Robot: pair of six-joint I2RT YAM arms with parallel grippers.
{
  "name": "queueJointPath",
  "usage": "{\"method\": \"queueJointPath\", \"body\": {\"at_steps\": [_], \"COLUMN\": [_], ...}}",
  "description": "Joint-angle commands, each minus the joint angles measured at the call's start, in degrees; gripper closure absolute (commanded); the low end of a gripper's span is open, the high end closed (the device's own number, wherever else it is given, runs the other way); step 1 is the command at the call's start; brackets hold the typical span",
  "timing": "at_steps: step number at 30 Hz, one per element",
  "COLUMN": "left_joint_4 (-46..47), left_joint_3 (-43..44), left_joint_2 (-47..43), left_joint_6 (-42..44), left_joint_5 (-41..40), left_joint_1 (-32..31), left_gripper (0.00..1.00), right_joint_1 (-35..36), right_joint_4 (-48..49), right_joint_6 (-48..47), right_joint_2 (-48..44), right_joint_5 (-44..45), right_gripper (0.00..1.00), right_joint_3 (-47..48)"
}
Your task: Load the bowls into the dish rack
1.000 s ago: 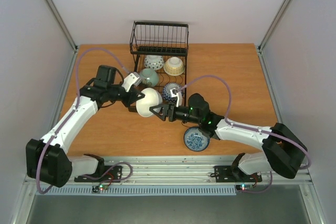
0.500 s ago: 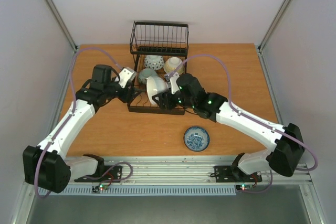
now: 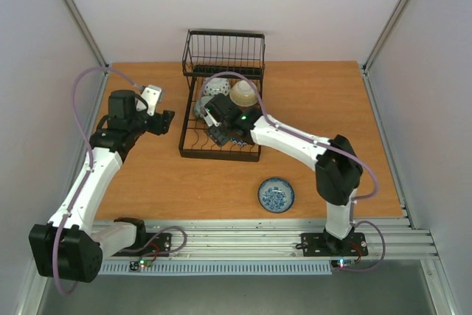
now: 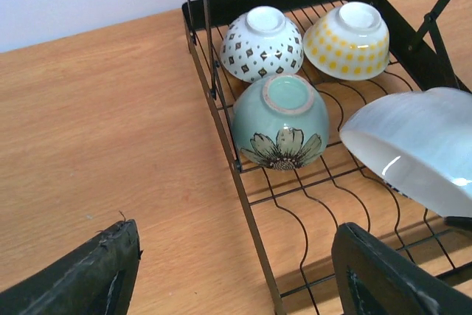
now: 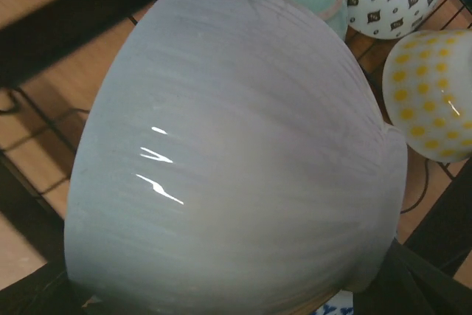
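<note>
My right gripper (image 3: 219, 125) reaches over the black wire dish rack (image 3: 220, 155) and is shut on a plain white bowl (image 5: 236, 160). The bowl hangs tilted above the rack's slots (image 4: 420, 149), mouth down and to the left. Three bowls lie upside down in the rack: a diamond-patterned white one (image 4: 262, 42), a yellow-dotted one (image 4: 346, 38) and a celadon green one with a flower (image 4: 280, 119). A blue-and-white bowl (image 3: 276, 195) stands upright on the table near the front. My left gripper (image 3: 164, 119) is open and empty, left of the rack.
The rack's taller basket section (image 3: 223, 53) stands at its far end. The rack's left rail (image 4: 243, 182) runs to the right of my left fingers (image 4: 81, 278). A sliver of a blue-patterned bowl (image 5: 335, 304) shows under the white one. Bare wooden table (image 3: 324, 108) lies right of the rack.
My left gripper opened, let go of the white bowl and drew back to the left. My right gripper took the bowl and carried it from the rack's front edge to over the rack.
</note>
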Motion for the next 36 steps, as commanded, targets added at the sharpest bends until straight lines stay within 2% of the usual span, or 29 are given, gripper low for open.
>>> {"method": "queueJointPath", "body": {"at_steps": [1,13,23,30,31,33,34,36], "left_joint_4": [4.29,4.59,4.64,4.72,4.85,4.91,4.91,4.82], "left_joint_3": [-1.03,-1.21,-1.30,-1.45,-1.70,-1.82,-1.78,-1.66], "left_joint_2": [-1.62,-0.73,-0.96,-0.54,-0.50,-0.34,-0.23,-0.05], "left_joint_6": [-0.97,-1.17,-1.13,-1.22,-1.24,-1.18,-1.09,-1.19], "left_joint_5": [-1.69,-1.22,-0.78,-0.61,-0.58,-0.55,-0.52,-0.51], "left_joint_1": [0.43,0.62,0.70,0.79,0.79,0.87,0.88,0.88], "left_gripper": [0.27,0.25,0.25,0.24,0.24,0.24,0.24,0.24], "right_joint_1": [0.98,5.40,6.82,6.89,6.91,6.99,6.96,7.08], "right_joint_4": [-2.60,-4.32,-3.81,-3.10,-3.16,-3.52,-3.80,-4.22], "right_joint_6": [-8.25,-17.51,-23.63,-24.64,-24.56,-24.16,-23.92,-23.39], "right_joint_2": [3.80,14.19,23.77,25.42,25.40,25.28,25.20,25.01], "right_joint_5": [8.48,16.84,28.93,30.05,29.97,29.71,29.44,28.71], "right_gripper": [0.99,0.99,0.99,0.98,0.96,0.84,0.71,0.53], "right_joint_3": [5.96,13.33,19.80,20.63,20.62,20.80,20.76,20.80]}}
